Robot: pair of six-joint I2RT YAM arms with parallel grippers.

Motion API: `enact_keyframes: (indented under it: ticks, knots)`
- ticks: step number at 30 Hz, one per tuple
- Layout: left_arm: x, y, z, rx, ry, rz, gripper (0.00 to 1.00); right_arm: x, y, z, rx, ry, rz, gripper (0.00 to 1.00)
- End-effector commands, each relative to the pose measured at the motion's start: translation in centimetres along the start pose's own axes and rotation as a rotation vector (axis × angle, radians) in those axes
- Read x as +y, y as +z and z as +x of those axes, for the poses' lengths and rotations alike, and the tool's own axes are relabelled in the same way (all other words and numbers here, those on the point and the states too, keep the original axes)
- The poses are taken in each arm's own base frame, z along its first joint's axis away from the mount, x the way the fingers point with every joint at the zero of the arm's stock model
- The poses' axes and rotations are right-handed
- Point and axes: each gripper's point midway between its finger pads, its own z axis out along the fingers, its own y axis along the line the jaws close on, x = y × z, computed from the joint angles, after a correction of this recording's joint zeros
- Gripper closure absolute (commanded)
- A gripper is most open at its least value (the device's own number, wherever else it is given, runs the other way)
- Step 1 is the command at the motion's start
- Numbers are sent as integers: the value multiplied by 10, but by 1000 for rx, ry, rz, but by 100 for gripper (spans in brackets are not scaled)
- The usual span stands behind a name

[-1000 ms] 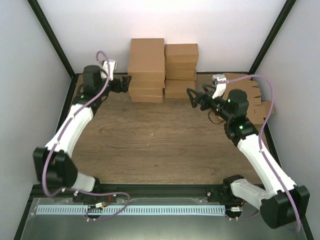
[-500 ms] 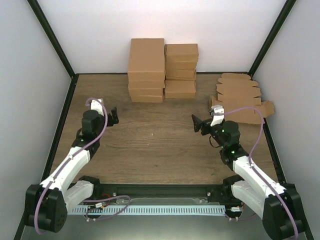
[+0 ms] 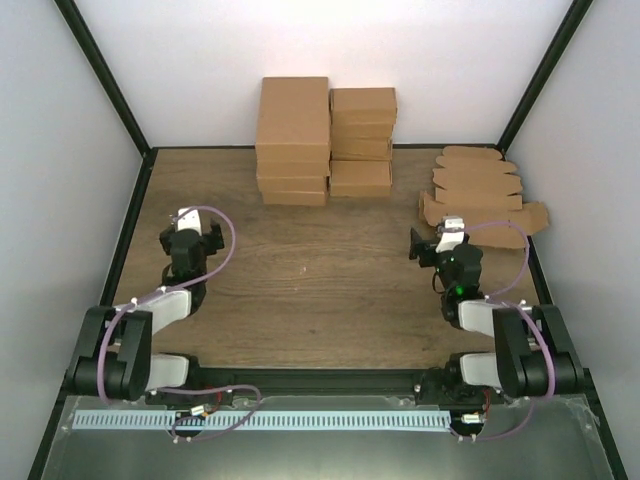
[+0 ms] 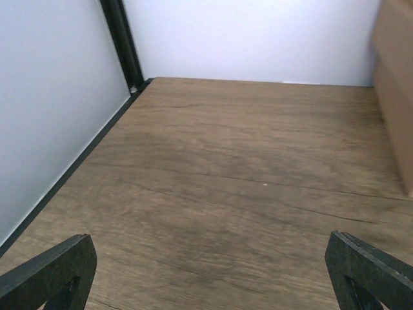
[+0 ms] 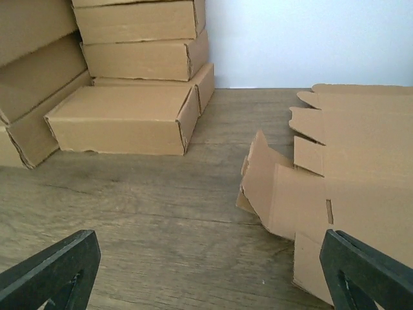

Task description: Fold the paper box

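Note:
The paper box (image 3: 487, 216) lies flat at the right side of the table, a large brown creased piece. In the right wrist view the paper box (image 5: 322, 206) has one flap tilted up at its left end. My right gripper (image 3: 446, 240) sits just near-left of it, pulled back close to the arm's base. It is open and holds nothing, as the right wrist view of the gripper (image 5: 210, 255) shows. My left gripper (image 3: 190, 231) rests at the left side over bare wood. In its own view the left gripper (image 4: 210, 258) is open and empty.
Two stacks of folded brown boxes (image 3: 293, 140) (image 3: 362, 140) stand against the back wall, also seen in the right wrist view (image 5: 122, 119). Panels with rounded tabs (image 3: 475, 165) form the far part of the paper box. Black frame posts (image 3: 120, 100) and walls bound the table.
Both arms have drawn back from the far boxes and folded down close to their bases. Both grippers stay open and empty.

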Motion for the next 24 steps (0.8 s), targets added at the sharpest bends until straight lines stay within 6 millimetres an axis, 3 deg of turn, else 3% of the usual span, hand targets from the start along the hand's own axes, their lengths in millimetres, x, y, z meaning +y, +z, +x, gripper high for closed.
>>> enact_keyframes:
  ticks: [1, 4, 9, 14, 24]
  knots:
    - [13, 7, -17, -124, -51, -22, 0, -3, 7, -31, -156, -62, 0, 3]
    - [11, 4, -16, -167, -50, 5, 0, 4, 16, -26, -143, -102, -51, 6]
    - [14, 12, -10, -172, -50, 5, 0, -12, 20, -11, -131, -47, -13, 4]
    - [13, 23, -2, -144, -54, 24, 0, -16, 20, -11, -135, -39, -1, 0]
    - [8, 23, 3, -145, -53, 95, 0, -15, 20, -12, -141, -39, -2, 0]
